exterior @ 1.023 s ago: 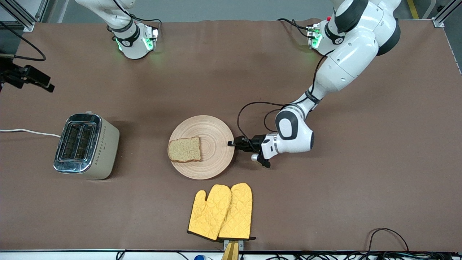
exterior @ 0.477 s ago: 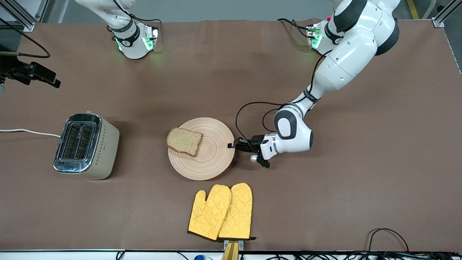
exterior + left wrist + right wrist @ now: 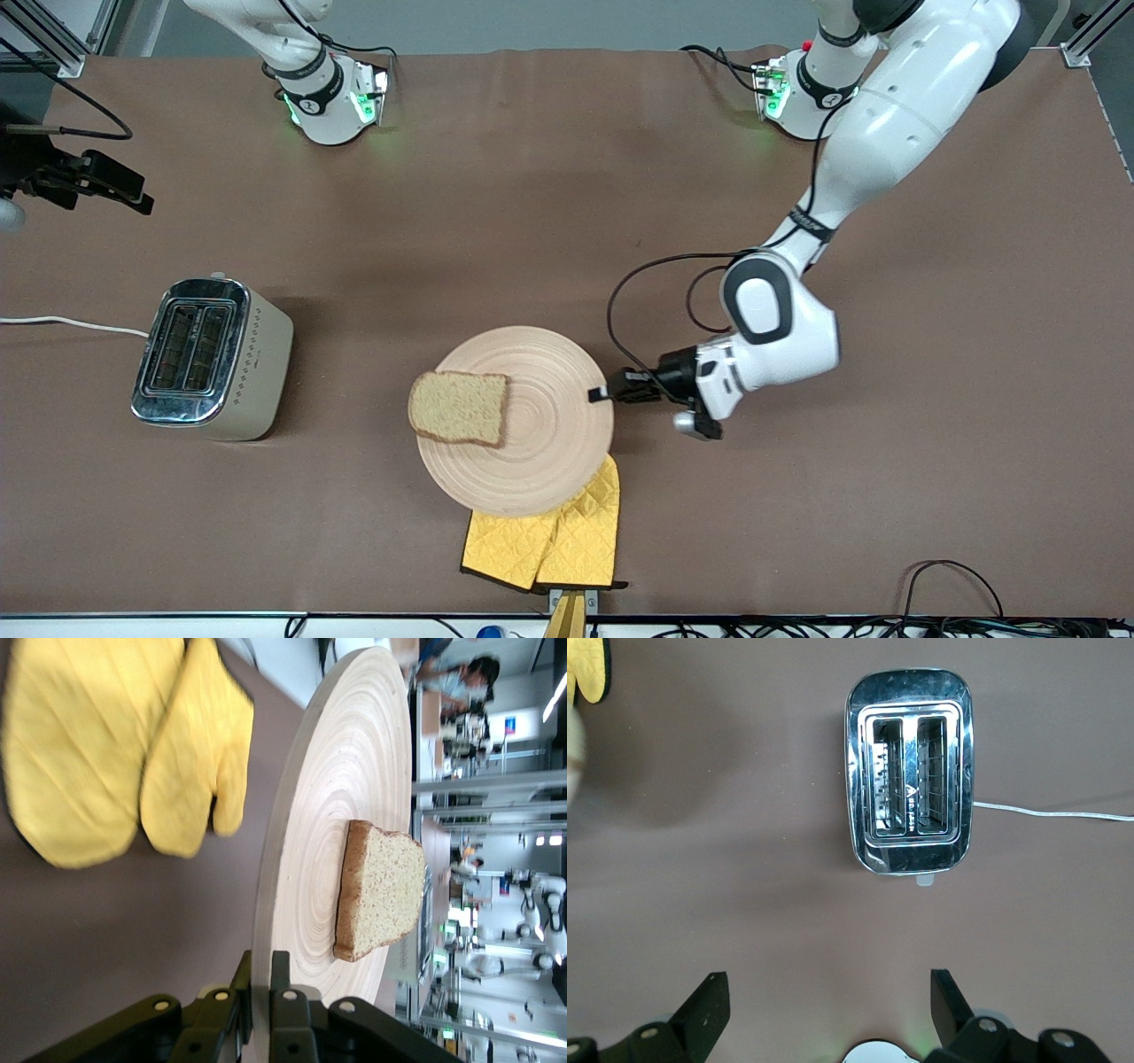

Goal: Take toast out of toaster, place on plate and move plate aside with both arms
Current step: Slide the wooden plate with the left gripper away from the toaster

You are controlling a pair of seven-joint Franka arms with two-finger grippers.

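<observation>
The round pale wooden plate (image 3: 554, 425) is held above the table and covers the finger ends of the yellow oven mitts (image 3: 554, 542). The toast (image 3: 459, 419) lies on the plate at its edge toward the toaster, slightly over the rim. My left gripper (image 3: 601, 394) is shut on the plate's rim at the left arm's side. In the left wrist view its fingers (image 3: 241, 979) clamp the rim, with the plate (image 3: 337, 788) and the toast (image 3: 381, 890) ahead. My right gripper (image 3: 124, 190) waits open and empty, high over the toaster's end of the table; in the right wrist view (image 3: 826, 992) its jaws stand wide apart.
A chrome two-slot toaster (image 3: 208, 359) with a white cord stands toward the right arm's end; the right wrist view shows it from above (image 3: 911, 771). The mitts (image 3: 115, 744) lie near the table's front edge. Cables lie along that edge.
My left gripper has lifted the plate and carried it nearer the front camera, over the mitts. The toast shifted on the plate. The right gripper has barely moved.
</observation>
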